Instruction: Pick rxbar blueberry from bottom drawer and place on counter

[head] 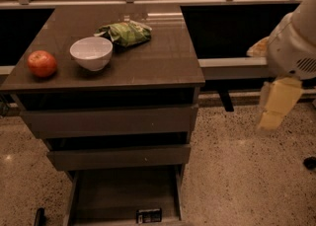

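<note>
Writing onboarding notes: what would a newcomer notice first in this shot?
Probably the red fruit, white bowl and green snack bag on the dark counter, toward its left and back. Next, the bottom drawer pulled open below, with the small dark rxbar blueberry at its front edge. The gripper hangs off to the counter's right, above the floor, away from both.

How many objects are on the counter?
3: red apple at left, white bowl beside it, green snack bag behind the bowl. None seems hidden. The gripper hangs right of the counter.
</note>
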